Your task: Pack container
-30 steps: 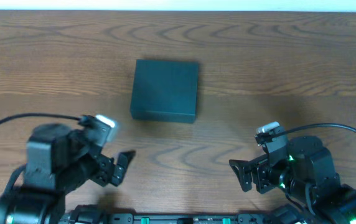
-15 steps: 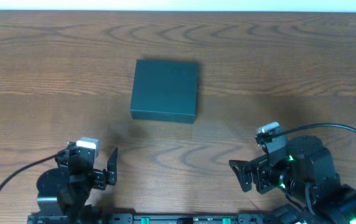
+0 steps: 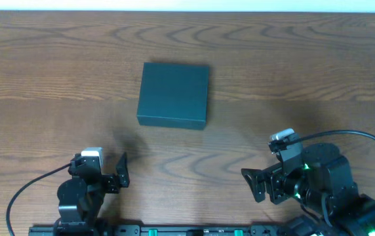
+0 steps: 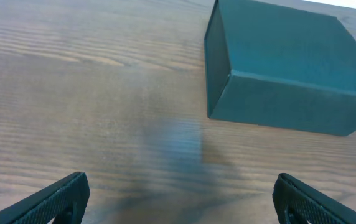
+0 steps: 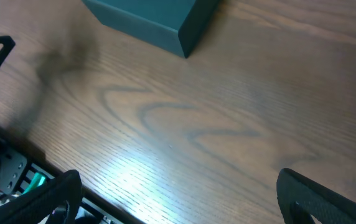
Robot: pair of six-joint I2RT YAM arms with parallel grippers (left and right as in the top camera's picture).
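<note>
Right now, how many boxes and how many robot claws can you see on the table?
Dark teal boxes: 1, the container
Robot claws: 2, the left gripper and the right gripper, both open
Total: 3

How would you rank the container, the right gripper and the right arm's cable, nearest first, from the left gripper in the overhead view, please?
1. container, ahead, slightly right.
2. right gripper, across to the right.
3. right arm's cable, far right.
</note>
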